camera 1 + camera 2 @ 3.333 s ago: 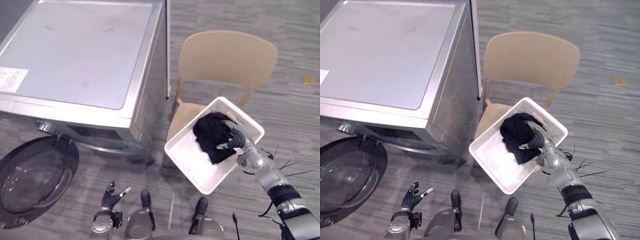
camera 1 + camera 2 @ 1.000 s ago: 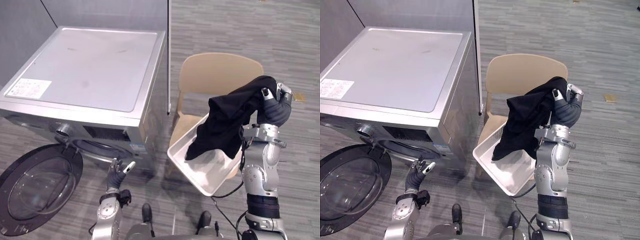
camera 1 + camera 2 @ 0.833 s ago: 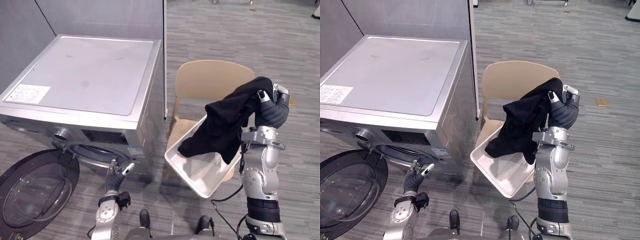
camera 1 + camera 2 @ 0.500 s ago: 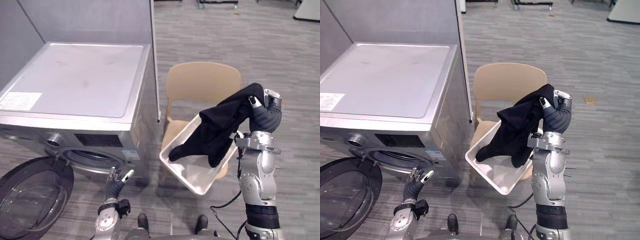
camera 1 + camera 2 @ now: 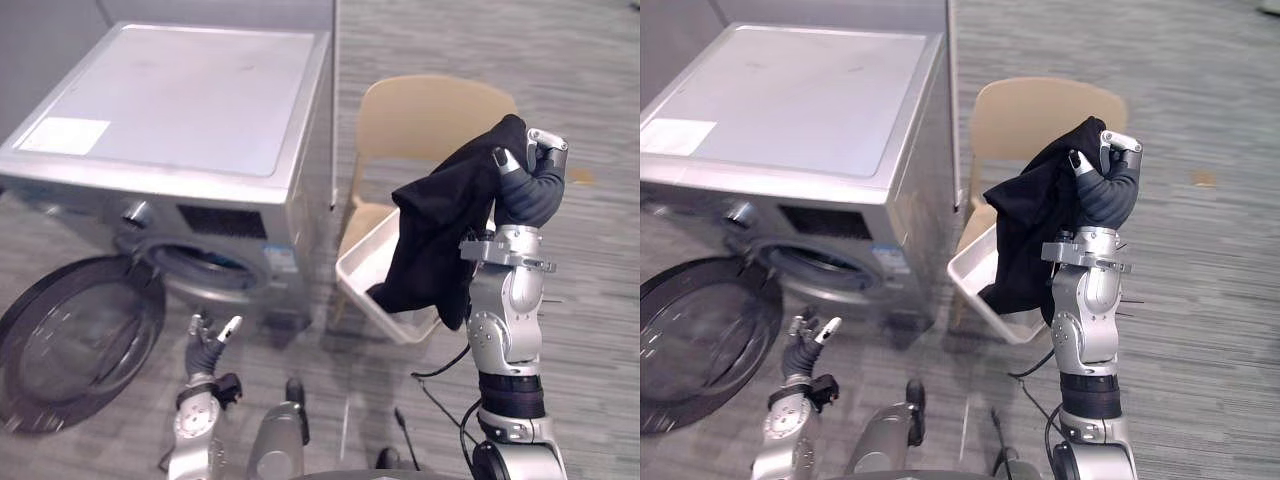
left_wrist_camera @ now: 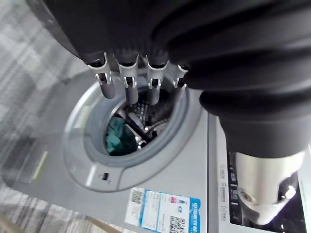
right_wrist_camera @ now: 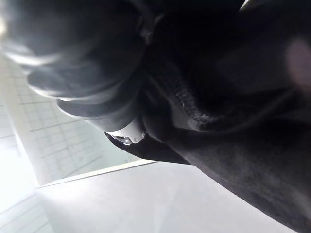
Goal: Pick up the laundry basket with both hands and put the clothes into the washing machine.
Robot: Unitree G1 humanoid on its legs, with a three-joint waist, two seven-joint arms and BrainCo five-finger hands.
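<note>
My right hand point(image 5: 528, 185) is raised high and shut on a black garment point(image 5: 440, 225), which hangs down with its lower end inside the white laundry basket point(image 5: 365, 265). The basket rests tilted on the seat of a tan chair point(image 5: 425, 115). The silver washing machine point(image 5: 180, 110) stands to the left with its round door point(image 5: 80, 335) swung wide. Through the drum opening point(image 6: 133, 128) a teal cloth point(image 6: 114, 138) lies inside. My left hand point(image 5: 205, 345) hovers low in front of the machine, fingers point(image 6: 131, 92) straight and empty.
A grey partition wall rises behind the washing machine. Grey striped carpet point(image 5: 590, 300) spreads around the chair, with a small tan scrap point(image 5: 1203, 178) on it to the right.
The whole picture has shifted, so the camera has moved. My right hand holds the black garment higher, and more of it hangs out of the basket. The left hand stays low and open.
</note>
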